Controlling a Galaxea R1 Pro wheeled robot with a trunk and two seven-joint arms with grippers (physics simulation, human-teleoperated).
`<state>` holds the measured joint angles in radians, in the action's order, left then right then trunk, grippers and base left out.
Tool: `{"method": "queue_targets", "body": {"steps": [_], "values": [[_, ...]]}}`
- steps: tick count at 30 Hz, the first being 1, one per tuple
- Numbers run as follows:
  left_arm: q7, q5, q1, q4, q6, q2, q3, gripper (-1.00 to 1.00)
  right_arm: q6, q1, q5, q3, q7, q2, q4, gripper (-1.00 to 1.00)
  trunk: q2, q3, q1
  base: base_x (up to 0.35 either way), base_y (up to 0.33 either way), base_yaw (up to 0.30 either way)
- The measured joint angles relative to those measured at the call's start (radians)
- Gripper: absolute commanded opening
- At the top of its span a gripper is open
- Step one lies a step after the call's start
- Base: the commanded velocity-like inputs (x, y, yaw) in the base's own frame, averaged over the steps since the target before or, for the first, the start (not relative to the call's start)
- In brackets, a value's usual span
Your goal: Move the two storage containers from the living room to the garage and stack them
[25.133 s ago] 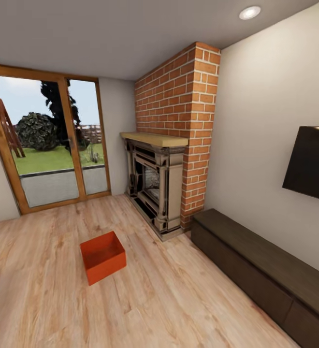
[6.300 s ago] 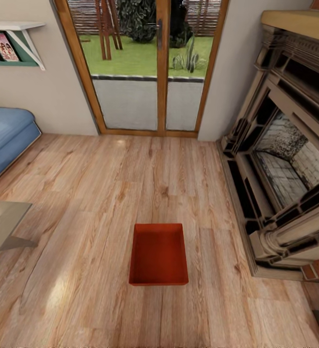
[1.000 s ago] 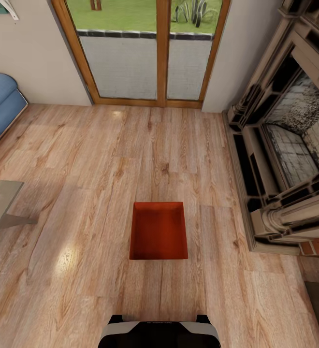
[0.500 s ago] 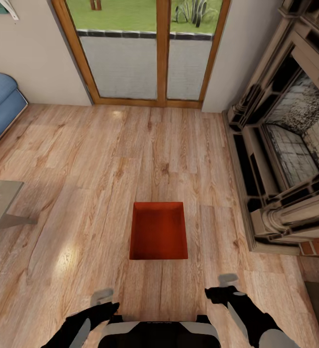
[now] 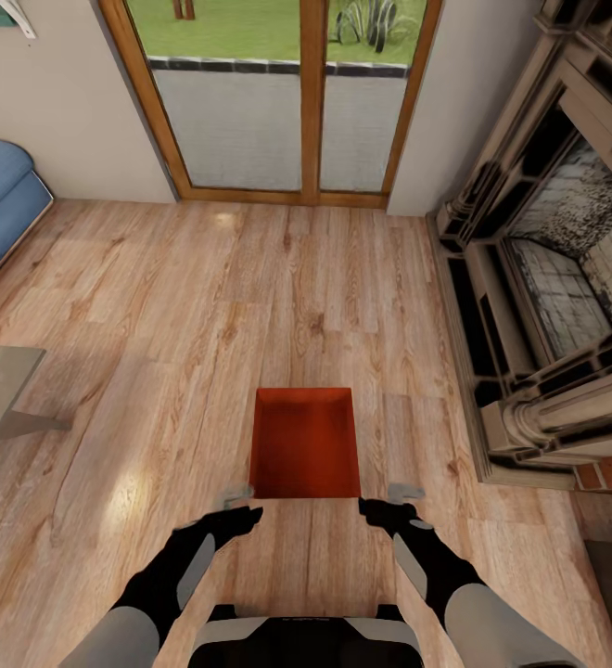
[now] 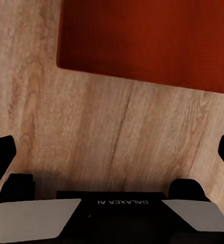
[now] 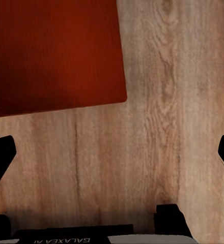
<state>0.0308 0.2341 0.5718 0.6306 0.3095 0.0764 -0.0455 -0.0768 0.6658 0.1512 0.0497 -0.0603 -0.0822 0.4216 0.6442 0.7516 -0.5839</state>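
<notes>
We are spreading the left gripper and right gripper wide, both empty, just short of the near corners of the orange-red storage container sitting on the living room's wood plank floor. We are judging the best lift as one clamp per side wall, level. Both forearms are reaching forward and low, converging slightly toward the bin, near the fireplace.

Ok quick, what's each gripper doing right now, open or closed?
Left gripper: open, empty, near the storage container.
Right gripper: open, empty.
</notes>
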Motion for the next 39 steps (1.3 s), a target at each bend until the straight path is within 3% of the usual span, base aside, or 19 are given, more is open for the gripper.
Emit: {"method": "queue_targets", "body": {"steps": [4,7,13,21,39], "values": [[-0.017,-0.079,0.001,0.045,-0.01,0.008,0.001,1.0,0.026,0.0,-0.001,0.007,-0.004,-0.002,0.0,1.0,0.0,0.0,0.0,0.0,0.0,0.0],[-0.065,-0.107,0.001,0.049,-0.011,0.01,0.001,1.0,0.055,0.0,-0.004,0.014,-0.006,-0.002,0.001,1.0,0.0,0.0,0.0,0.0,0.0,0.0],[-0.084,-0.115,0.001,0.047,-0.02,0.01,0.001,1.0,0.07,0.0,-0.013,0.017,-0.003,0.0,0.0,1.0,0.0,0.0,0.0,0.0,0.0,0.0],[-0.087,-0.116,0.001,0.057,-0.053,0.01,0.002,1.0,0.066,0.0,-0.08,0.014,-0.003,-0.001,0.002,1.0,0.0,0.0,0.0,0.0,0.0,0.0],[-0.114,-0.113,0.001,0.06,-0.092,0.009,0.004,1.0,0.066,0.0,-0.087,0.01,-0.005,-0.002,0.002,1.0,0.0,0.0,0.0,0.193,0.0,0.0]]}}
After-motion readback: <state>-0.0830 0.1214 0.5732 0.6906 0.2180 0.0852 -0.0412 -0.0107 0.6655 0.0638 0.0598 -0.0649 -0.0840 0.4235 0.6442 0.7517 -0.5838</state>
